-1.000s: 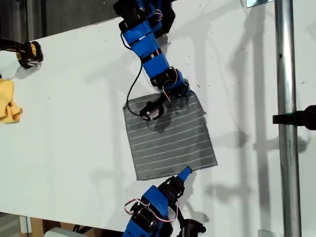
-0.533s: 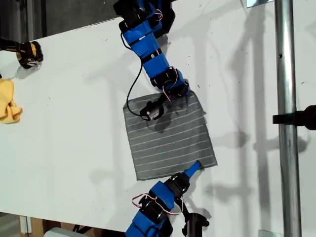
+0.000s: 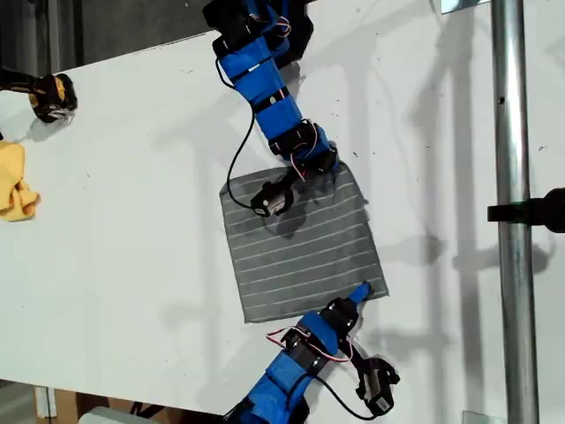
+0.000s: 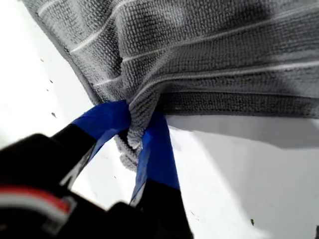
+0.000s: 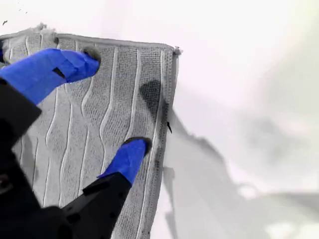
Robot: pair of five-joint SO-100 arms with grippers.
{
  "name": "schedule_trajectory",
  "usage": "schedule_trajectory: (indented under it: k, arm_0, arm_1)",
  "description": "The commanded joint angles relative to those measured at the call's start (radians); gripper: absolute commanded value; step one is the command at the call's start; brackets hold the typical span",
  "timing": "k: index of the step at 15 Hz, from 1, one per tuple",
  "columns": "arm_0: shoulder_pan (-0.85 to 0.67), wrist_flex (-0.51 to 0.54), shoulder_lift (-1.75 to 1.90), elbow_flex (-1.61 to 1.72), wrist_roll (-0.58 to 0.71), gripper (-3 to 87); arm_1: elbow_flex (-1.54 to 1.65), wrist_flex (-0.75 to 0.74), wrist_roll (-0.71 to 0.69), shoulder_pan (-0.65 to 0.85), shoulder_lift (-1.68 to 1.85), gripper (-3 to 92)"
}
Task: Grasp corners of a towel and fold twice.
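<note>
The towel (image 3: 302, 243), grey with thin white stripes, lies spread flat on the white worktop (image 3: 132, 221), near the middle of the exterior view.

My first hand (image 4: 134, 137) is clenched on a bunched bit of the towel's edge; the first wrist view shows the cloth pinched between its two blue fingers (image 4: 104, 122) and puckered up where they squeeze it. In the exterior view this hand (image 3: 325, 166) sits at the towel's upper edge, near its upper right corner (image 3: 351, 168), with the arm reaching down from the top of the view.

My second hand (image 5: 107, 107) is spread apart over another corner (image 5: 172, 50) of the towel (image 5: 114, 129), one blue finger (image 5: 62, 67) resting on the cloth and the other (image 5: 127, 157) lying near the side edge. In the exterior view it (image 3: 357, 296) is at the towel's lower right corner, its arm coming from the bottom edge.

A small yellow cloth (image 3: 16, 181) lies well apart at the exterior view's left edge, and a metal pole (image 3: 512, 221) stands along the exterior view's right.
</note>
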Motion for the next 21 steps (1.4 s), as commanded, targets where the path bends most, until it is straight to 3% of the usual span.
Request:
schedule_trajectory:
  k: [1, 10, 16, 17, 18, 20, 21]
  arm_0:
    - [0.023, -0.023, -0.063, -0.114, -0.025, 27.8]
    - [0.012, -0.081, -0.337, -0.215, -0.155, 29.5]
    - [0.025, -0.342, -0.351, -0.02, -0.227, 8.7]
    - [0.028, -0.35, -0.368, -0.006, -0.253, 10.9]
    - [0.028, -0.35, -0.387, -0.003, -0.279, 18.8]
    - [0.025, -0.334, -0.38, -0.025, -0.27, 19.3]
    - [0.018, -0.25, -0.368, -0.072, -0.265, 21.1]
  arm_1:
    - [-0.026, 0.012, -0.014, 0.015, 0.041, -0.1]
    - [-0.021, 0.008, -0.017, 0.003, 0.046, -0.1]
    - [-0.012, 0.009, -0.009, -0.009, 0.066, -0.1]
    - [-0.008, 0.009, -0.008, -0.012, 0.071, -0.1]
    - [-0.006, 0.009, -0.008, -0.012, 0.074, -0.1]
    - [-0.003, 0.011, -0.008, -0.012, 0.084, -0.1]
    - [0.002, 0.012, -0.009, -0.012, 0.092, -0.1]
